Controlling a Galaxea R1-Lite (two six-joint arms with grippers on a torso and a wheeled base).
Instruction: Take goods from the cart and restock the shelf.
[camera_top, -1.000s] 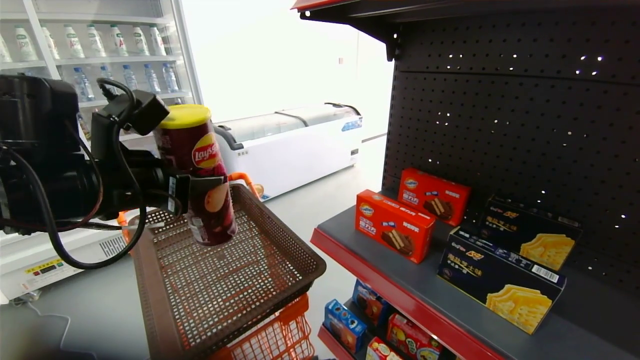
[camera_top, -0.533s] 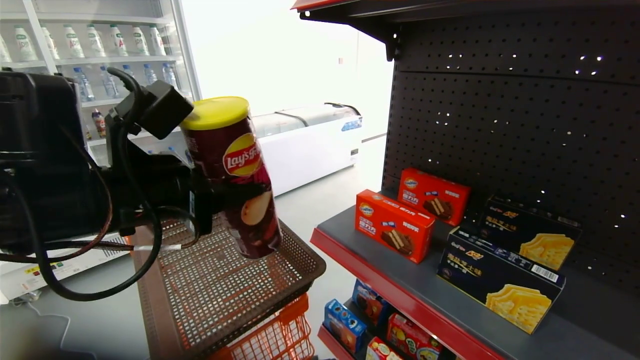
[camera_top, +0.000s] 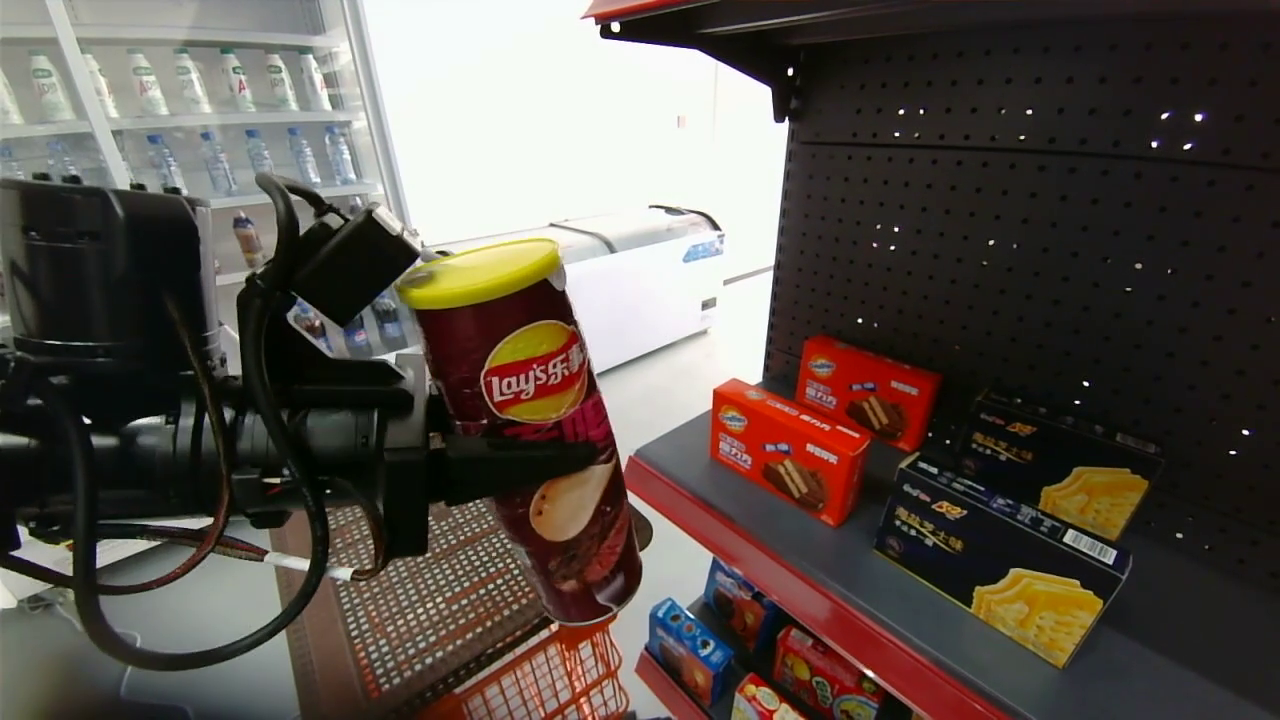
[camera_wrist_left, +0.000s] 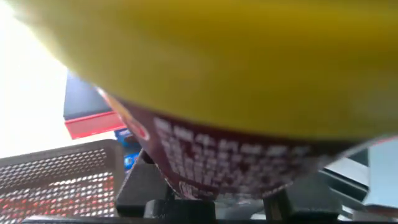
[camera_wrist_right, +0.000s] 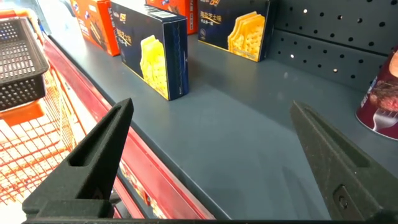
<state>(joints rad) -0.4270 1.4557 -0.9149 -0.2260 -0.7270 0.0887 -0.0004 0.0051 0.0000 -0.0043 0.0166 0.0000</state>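
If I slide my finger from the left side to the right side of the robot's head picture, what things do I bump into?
bottle fridge → chips can → front red box → front dark blue box

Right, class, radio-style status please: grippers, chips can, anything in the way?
Left gripper shut on chips can, upright, short of the shelf. Right gripper open over shelf. Red boxes and dark boxes occupy shelf ahead.
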